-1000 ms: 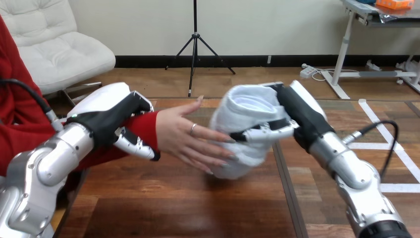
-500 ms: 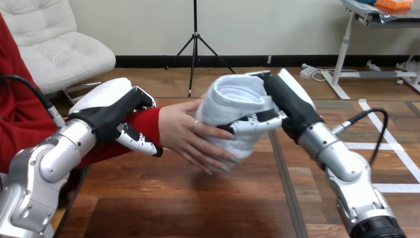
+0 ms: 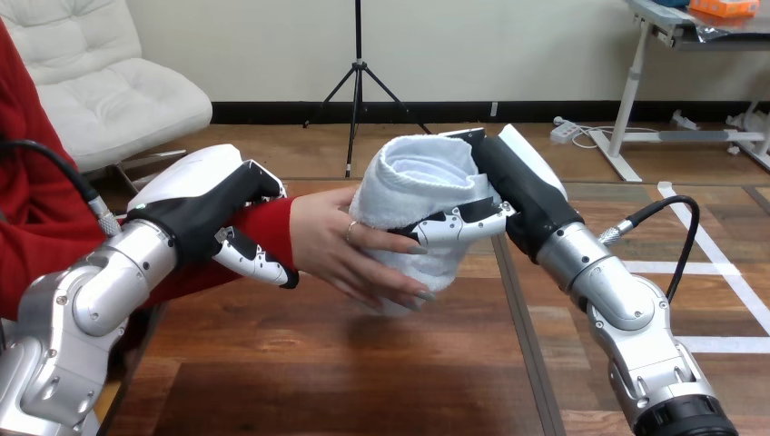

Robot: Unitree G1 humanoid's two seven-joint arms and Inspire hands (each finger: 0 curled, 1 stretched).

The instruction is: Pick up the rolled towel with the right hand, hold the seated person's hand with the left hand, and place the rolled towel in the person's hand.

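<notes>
My right hand (image 3: 508, 195) is shut on the rolled white towel (image 3: 413, 200), held upright above the table at the view's middle. The towel presses into the palm of the person's hand (image 3: 340, 245), whose fingers lie along its front and lower side. My left hand (image 3: 213, 213) is curled round the person's wrist, over the red sleeve (image 3: 272, 232), with its fingers (image 3: 254, 263) wrapped underneath.
The wooden table (image 3: 345, 363) spreads below both arms. A dark seam (image 3: 522, 345) runs down its right part. The person's red-sleeved arm comes in from the left edge.
My right hand has carried the towel left and slightly up, into the person's palm. The person's fingers now rest on the towel. My left hand has kept its hold on the wrist.
</notes>
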